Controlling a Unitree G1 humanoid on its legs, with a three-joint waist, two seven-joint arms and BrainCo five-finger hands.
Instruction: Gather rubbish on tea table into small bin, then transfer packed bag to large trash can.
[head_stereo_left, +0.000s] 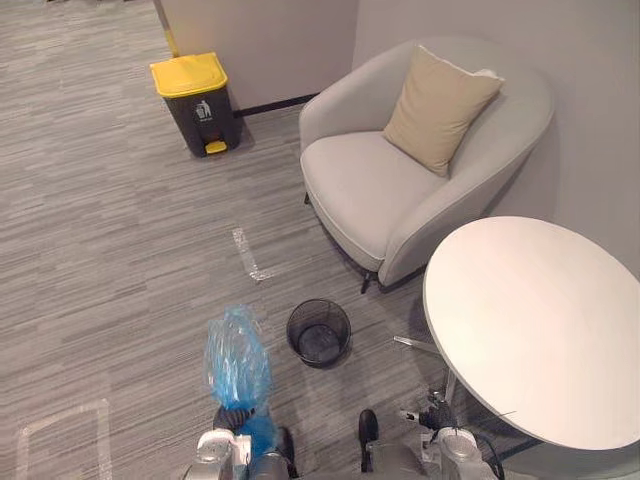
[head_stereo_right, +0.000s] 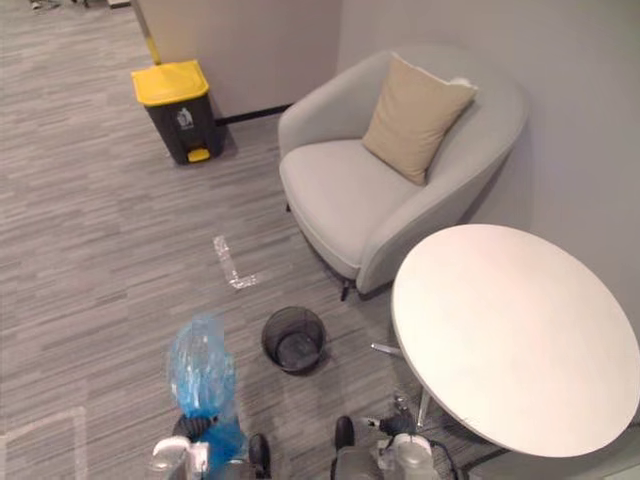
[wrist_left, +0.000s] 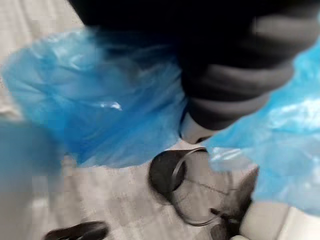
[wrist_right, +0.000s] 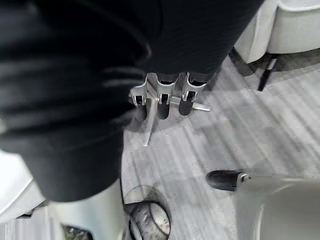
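Grey striped carpet floor (head_stereo_left: 100, 230) occupied by dark grey pedal bin with yellow lid (head_stereo_left: 197, 105), light grey armchair (head_stereo_left: 370, 190), round white table (head_stereo_left: 540, 320), small black mesh bin (head_stereo_left: 319, 332), pale tape marks (head_stereo_left: 248, 255).

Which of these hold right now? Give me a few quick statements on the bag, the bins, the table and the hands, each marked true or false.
1. The blue bag sits inside the small bin. False: it is out of the bin, up at the left hand, and the bin stands beside it on the floor.
2. The round table has a bare top. True.
3. The large trash can has its yellow lid open. False: the lid is down.
4. The right hand holds nothing, its fingers relaxed. True.
5. The cushion lies on the floor. False: it leans against the back of the armchair.
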